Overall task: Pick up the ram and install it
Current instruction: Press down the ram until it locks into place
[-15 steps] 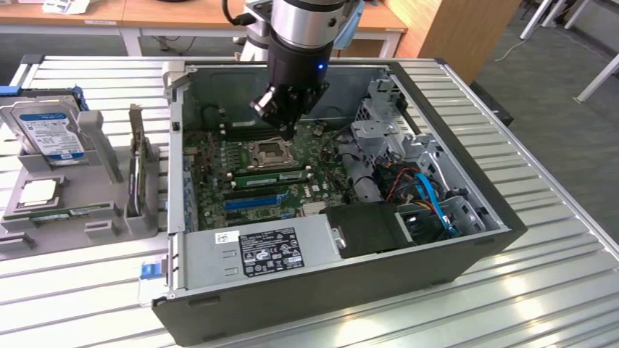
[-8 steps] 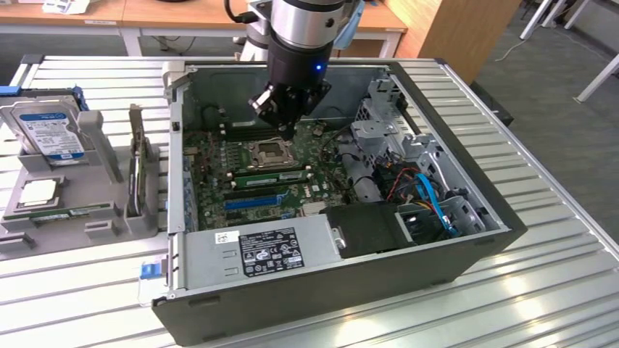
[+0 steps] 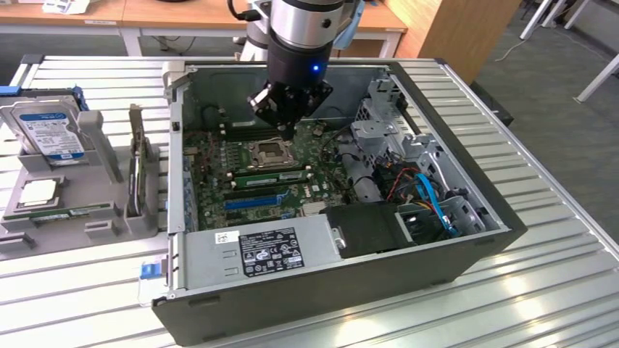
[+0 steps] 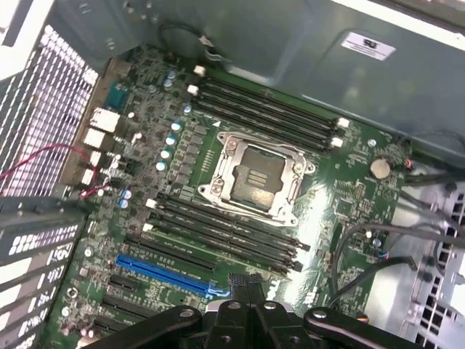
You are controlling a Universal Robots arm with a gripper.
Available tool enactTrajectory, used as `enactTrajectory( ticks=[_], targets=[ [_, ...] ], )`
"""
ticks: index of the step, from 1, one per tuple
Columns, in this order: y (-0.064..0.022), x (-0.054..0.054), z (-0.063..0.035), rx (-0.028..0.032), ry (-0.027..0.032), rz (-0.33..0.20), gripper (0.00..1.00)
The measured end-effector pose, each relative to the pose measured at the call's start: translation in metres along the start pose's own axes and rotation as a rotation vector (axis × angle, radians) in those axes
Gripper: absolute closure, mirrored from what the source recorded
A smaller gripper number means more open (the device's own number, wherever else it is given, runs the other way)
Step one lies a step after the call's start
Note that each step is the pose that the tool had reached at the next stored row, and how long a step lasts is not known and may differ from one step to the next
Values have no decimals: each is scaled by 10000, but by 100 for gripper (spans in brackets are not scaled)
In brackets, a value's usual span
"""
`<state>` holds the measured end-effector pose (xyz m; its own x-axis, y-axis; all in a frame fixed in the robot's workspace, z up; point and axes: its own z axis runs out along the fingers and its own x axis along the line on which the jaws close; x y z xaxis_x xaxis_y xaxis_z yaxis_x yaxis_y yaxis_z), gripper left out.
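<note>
Setup is an office-type room with wooden desks at the back, and a slatted metal table (image 3: 541,239) holding an open computer case (image 3: 320,297) lying on its side. As far as I can tell, the job has barely started. The ram (image 3: 60,212) looks like it's lying flat in the grey holder (image 3: 29,232) at the exterior view's left edge, below the hard drive (image 3: 48,127) and well outside the case. The gripper (image 3: 287,129) hangs inside the case near the top centre of the frame, just above the CPU socket (image 3: 268,154). Its fingers are pressed together with nothing between them that I can make out. The wrist view backs this up: the gripper (image 4: 245,285) tips are closed and bare over the motherboard (image 4: 349,196). Most of the black memory slots (image 4: 269,109) beside the CPU socket (image 4: 254,174) look empty. There's a thin green strip (image 3: 274,174) among the slots on the near side of the socket in the exterior view, and it's a memory stick already in place. So the stick and the fingers are well apart, with the case wall between them, and both the pick and the install are left to do.
</note>
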<state>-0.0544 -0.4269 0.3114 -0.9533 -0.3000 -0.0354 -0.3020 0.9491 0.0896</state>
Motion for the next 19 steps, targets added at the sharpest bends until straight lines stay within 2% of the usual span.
enactTrajectory(
  ticks=[5, 14, 17, 19],
  targets=[
    [0, 2, 0, 14, -33, 631, 90],
    [1, 5, 0, 28, -47, 1720, 90],
    [2, 6, 0, 20, -3, 1835, 90],
    [2, 7, -1, 20, -1, 1834, 90]
  ],
)
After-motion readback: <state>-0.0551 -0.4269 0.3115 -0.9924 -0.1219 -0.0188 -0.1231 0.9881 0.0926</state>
